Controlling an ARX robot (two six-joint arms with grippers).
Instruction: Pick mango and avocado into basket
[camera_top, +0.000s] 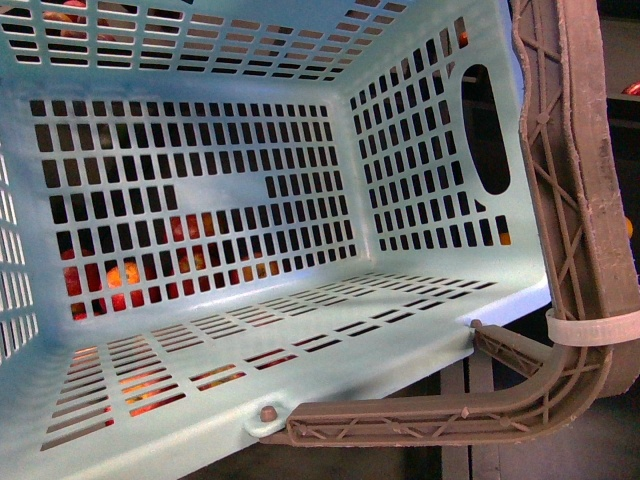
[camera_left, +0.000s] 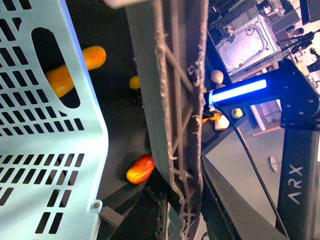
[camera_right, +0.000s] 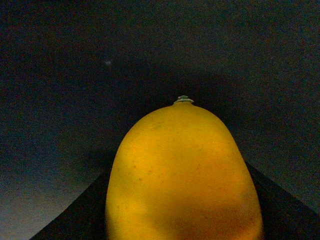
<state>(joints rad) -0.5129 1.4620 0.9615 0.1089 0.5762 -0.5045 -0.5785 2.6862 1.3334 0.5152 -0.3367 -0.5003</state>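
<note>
Front view: the basket (camera_top: 420, 60) is tilted, mouth toward the camera, and empty. Left wrist view: the basket handle (camera_left: 170, 100) runs close past the camera. The left gripper's state cannot be told. A red-blushed mango (camera_left: 140, 169) lies on the desk (camera_left: 115, 125). Right wrist view: the mango (camera_right: 182, 180) sits immediately ahead of the right gripper, long axis pointing away, stem end far. Its jaw opening cannot be told. No avocado is visible.

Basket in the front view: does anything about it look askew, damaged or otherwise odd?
Yes. The basket appears tilted, with its opening turned toward the camera and nothing inside. A white zip tie is looped around its brown handle, which looks like a makeshift fix. The handle's edges look rough and frayed in the left wrist view.
</note>
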